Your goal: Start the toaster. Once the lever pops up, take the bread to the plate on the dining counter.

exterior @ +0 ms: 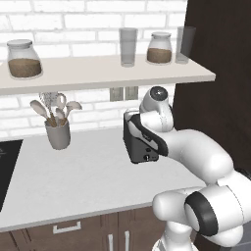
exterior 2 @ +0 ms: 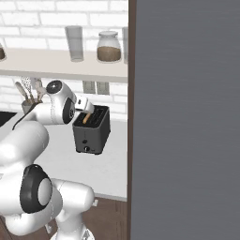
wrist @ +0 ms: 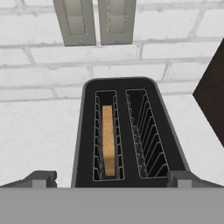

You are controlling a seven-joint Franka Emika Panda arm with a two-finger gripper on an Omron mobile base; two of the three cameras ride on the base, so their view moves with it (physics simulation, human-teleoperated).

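Dark grey toaster (wrist: 127,131) stands on the pale table (exterior: 73,181), close to the white brick wall (wrist: 35,74), below two wall sockets (wrist: 94,19). Bread (wrist: 108,140) sits upright in one slot of the toaster, the left one in the hand view; the slot beside it holds only its wire rack. End effector (wrist: 111,179) hovers directly above the toaster, fingers (wrist: 41,178) spread wide, the right one over the toaster's right edge, touching nothing. Small round knob (exterior 2: 86,149) low on the toaster's front face. Utensil cup (exterior: 58,133) stands well left of the toaster. Shelf (exterior: 98,73) above the toaster carries jars and glasses.
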